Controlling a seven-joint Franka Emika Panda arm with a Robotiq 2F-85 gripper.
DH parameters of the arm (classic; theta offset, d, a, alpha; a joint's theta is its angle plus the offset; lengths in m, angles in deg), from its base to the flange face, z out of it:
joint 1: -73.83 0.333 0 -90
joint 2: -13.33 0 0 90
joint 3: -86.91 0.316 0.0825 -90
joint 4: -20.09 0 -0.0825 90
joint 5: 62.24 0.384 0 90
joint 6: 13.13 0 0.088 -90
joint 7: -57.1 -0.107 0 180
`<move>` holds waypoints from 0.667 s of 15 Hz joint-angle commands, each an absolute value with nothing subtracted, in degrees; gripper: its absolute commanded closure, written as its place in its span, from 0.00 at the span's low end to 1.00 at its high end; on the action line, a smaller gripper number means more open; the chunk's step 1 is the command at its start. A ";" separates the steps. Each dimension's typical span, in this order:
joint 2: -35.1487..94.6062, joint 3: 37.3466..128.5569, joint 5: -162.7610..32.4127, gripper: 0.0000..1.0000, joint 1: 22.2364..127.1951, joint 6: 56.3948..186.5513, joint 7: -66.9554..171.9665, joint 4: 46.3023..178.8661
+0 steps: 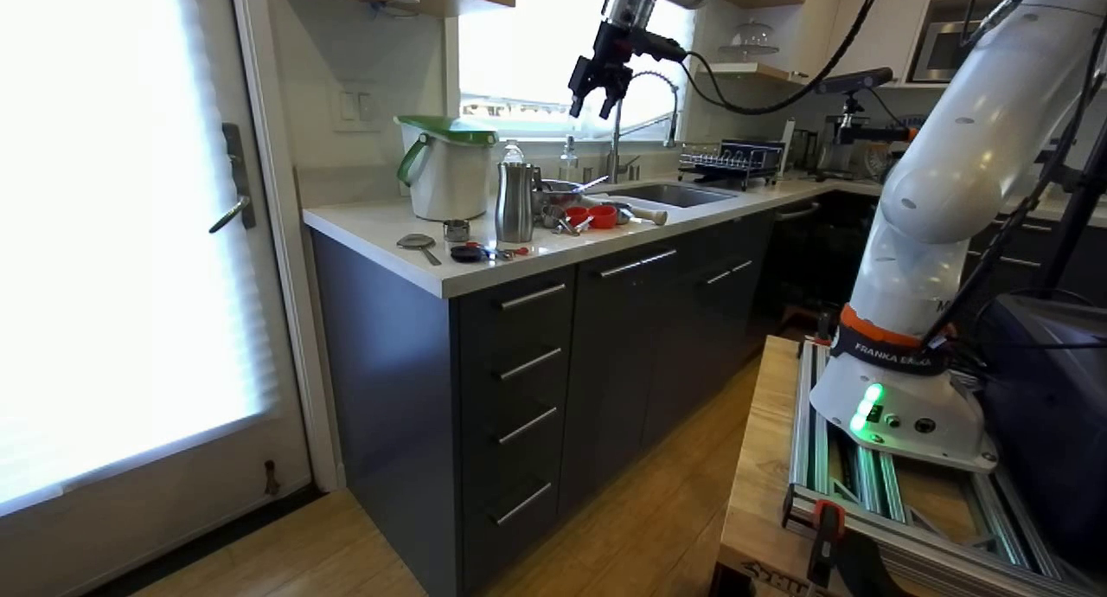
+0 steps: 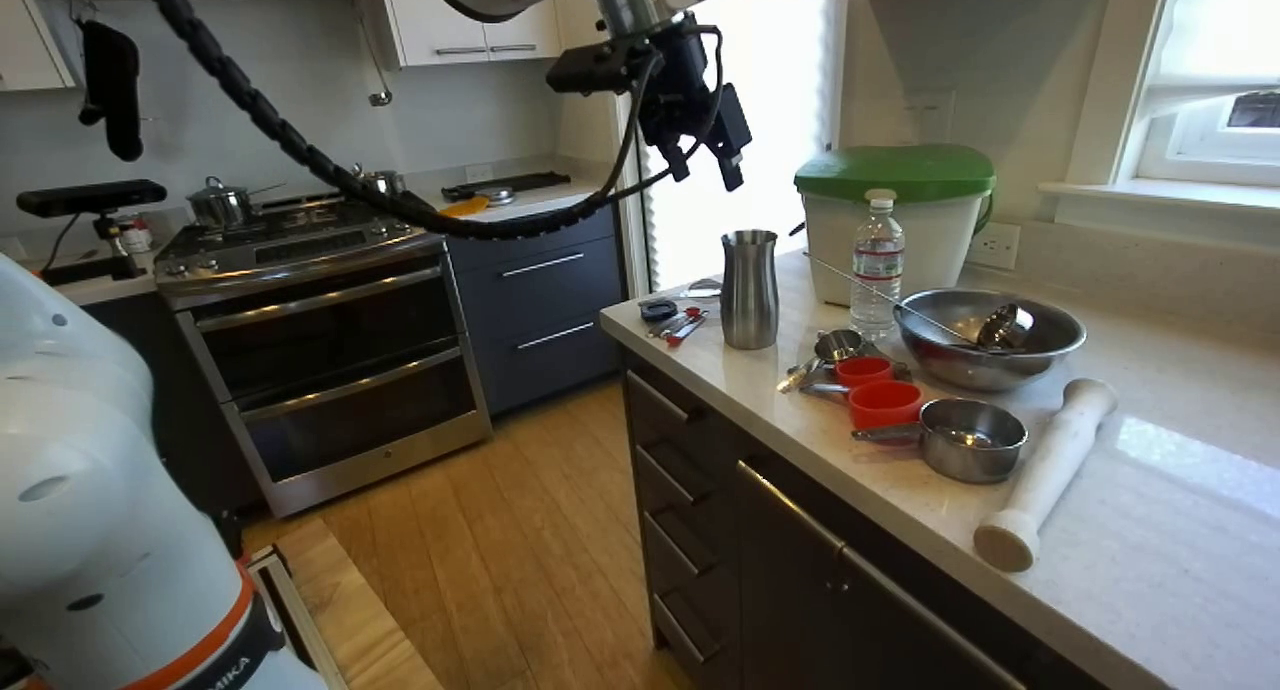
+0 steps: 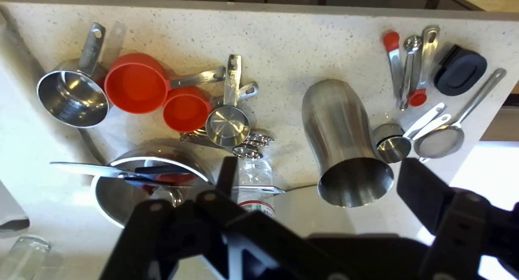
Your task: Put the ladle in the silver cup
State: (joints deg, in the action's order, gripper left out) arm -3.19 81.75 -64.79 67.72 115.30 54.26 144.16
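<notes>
In an exterior view we see the ladle (image 2: 1003,328) in the bowl (image 2: 960,375), one end inside, its handle (image 3: 259,188) sloping up over the edge toward the cup (image 2: 749,295) and crossing before the bottle (image 2: 878,262). The claw (image 1: 591,111) hangs above the bench (image 2: 1150,550), well apart from what stands there, empty, its fingers (image 3: 425,194) spread wide. In the wrist view the ladle lies below and to the picture's left, and its free end falls between the fingers, short of the cup. Its long axis thus appears to run nearly parallel to the line joining the fingers, rather than across it. A finger masks part of the length here, so we only take the strip in the gap to be the same handle. For the grasp, we judge, the claw should descend toward the bowl's side of the cup and turn until the handle lies crosswise. The cup stands upright, no utensil showing at its mouth.
</notes>
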 commanded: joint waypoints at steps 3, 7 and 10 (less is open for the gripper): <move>1.25 79.97 -59.72 0.00 67.40 114.02 53.70 141.22; 3.34 79.49 -58.54 0.00 67.35 113.38 53.70 139.52; 6.91 78.34 -54.20 0.00 67.21 108.19 52.62 134.50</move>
State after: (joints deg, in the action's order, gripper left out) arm 3.39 79.27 -58.54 67.60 113.45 53.60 139.24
